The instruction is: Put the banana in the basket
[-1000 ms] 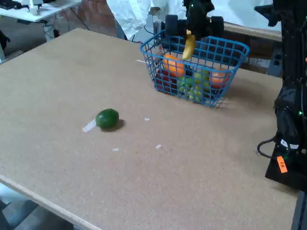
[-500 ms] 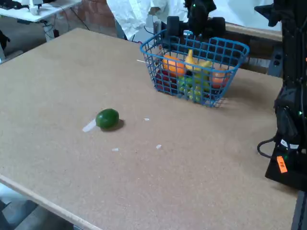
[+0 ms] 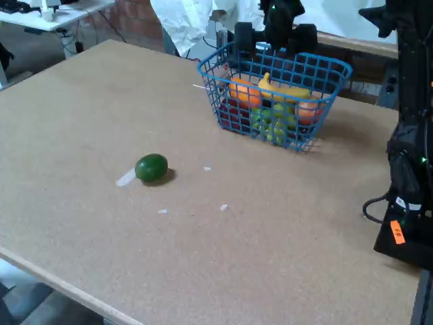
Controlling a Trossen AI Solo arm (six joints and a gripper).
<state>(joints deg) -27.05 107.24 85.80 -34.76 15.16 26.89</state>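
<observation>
The banana (image 3: pixel 284 89) lies inside the basket (image 3: pixel 336 66) at upper centre of the frame, atop other fruit. It looks light, stiff and slick, best pinched mid-curve. The gripper (image 3: pixel 281 20) hovers above; it is open.

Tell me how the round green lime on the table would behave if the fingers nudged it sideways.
The round green lime looks nearly spherical, so a nudge would probably send it rolling rather than sliding. The flat brown table shows nothing nearby to stop it, so it might travel some way. Its skin looks smooth and slightly shiny, so it may slip from a shallow pinch.
</observation>
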